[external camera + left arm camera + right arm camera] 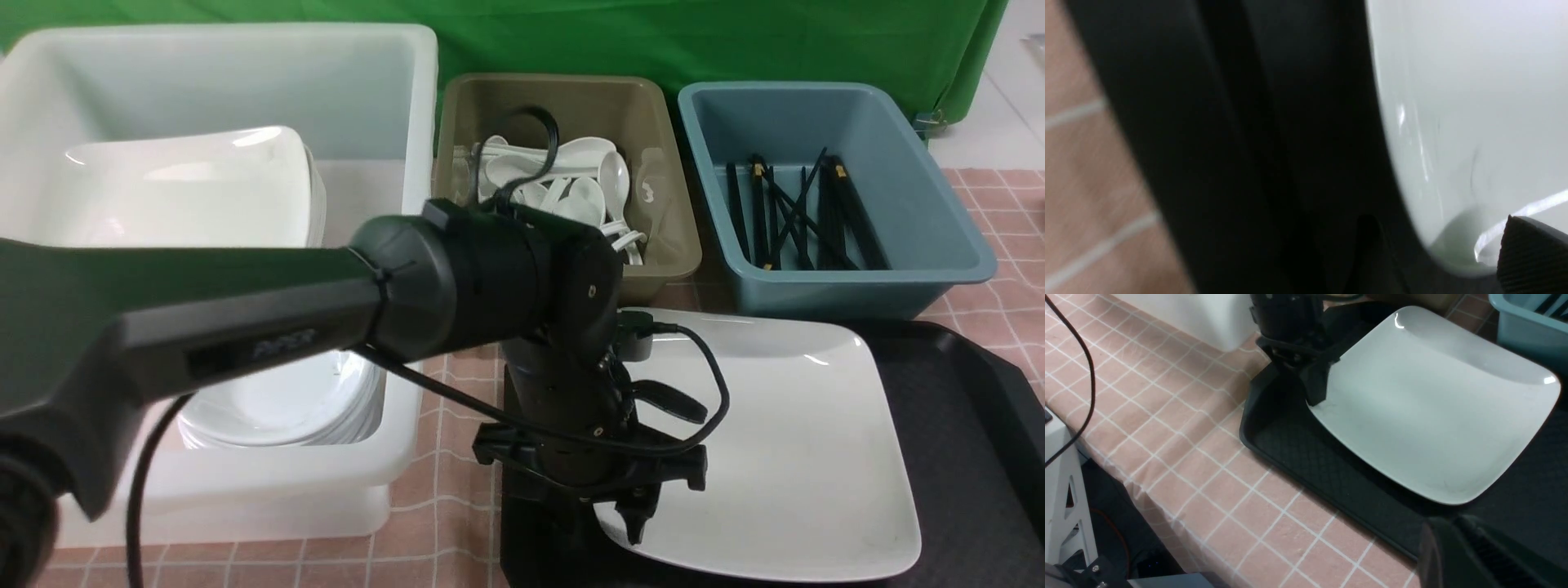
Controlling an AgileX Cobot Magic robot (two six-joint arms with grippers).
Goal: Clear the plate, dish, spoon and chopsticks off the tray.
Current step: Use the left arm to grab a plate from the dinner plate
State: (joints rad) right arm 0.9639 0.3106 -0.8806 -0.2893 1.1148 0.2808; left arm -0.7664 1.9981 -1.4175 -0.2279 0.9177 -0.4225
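Currently the left arm [204, 327] reaches from the robot's left side across the front of the white tub [245, 498], almost level. At the wrist it bends sharply down, so the left hand [612, 514] points from above toward the table [445, 498]. A black cable [718, 384] makes a loop beside the wrist. The fingers of this hand stand apart and they clamp nothing. One finger [638, 523] is over the left rim of the plate [784, 441]. In the left wrist view its ribbed pad [1531, 257] shows just above the white surface near the rim, but I cannot tell if it touches. The other finger is hidden behind the body of the hand. The plate lies on the tray [971, 408], in the tray's left part, with its left edge close to the tray's raised rim. The tray lies on the pink checked cloth of the table, just in front of the olive tub [669, 269] and the blue tub [816, 294]. The olive tub holds white spoons [588, 180], the blue tub holds black chopsticks [784, 212], and the white tub holds white crockery [277, 408]. The right hand [1457, 547] shows only in the right wrist view, as dark shapes close to the camera. Its fingers are together.
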